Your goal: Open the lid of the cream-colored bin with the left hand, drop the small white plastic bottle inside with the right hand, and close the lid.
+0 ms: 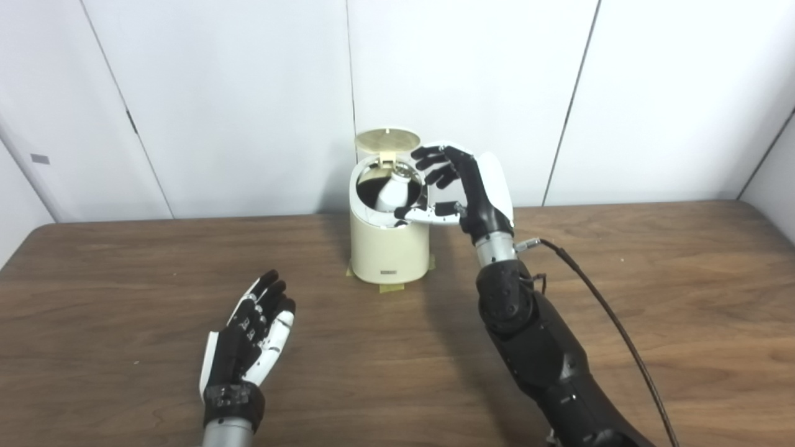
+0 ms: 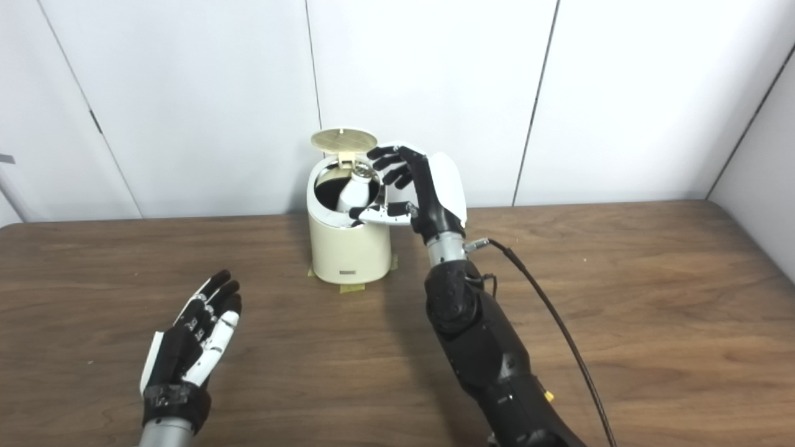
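Note:
The cream-colored bin [image 1: 388, 248] stands at the back middle of the table with its round lid [image 1: 386, 140] flipped up behind the opening. The small white plastic bottle [image 1: 395, 188] lies tilted inside the bin's mouth, its shiny cap end up toward the lid. My right hand [image 1: 464, 192] hovers at the bin's right rim, fingers spread apart, no longer around the bottle. My left hand [image 1: 248, 341] rests low over the table at the front left, palm facing inward, fingers straight and holding nothing.
Yellow tape [image 1: 390, 287] marks the bin's foot on the brown wooden table [image 1: 652, 298]. A black cable [image 1: 596, 298] runs along my right forearm. White wall panels stand close behind the bin.

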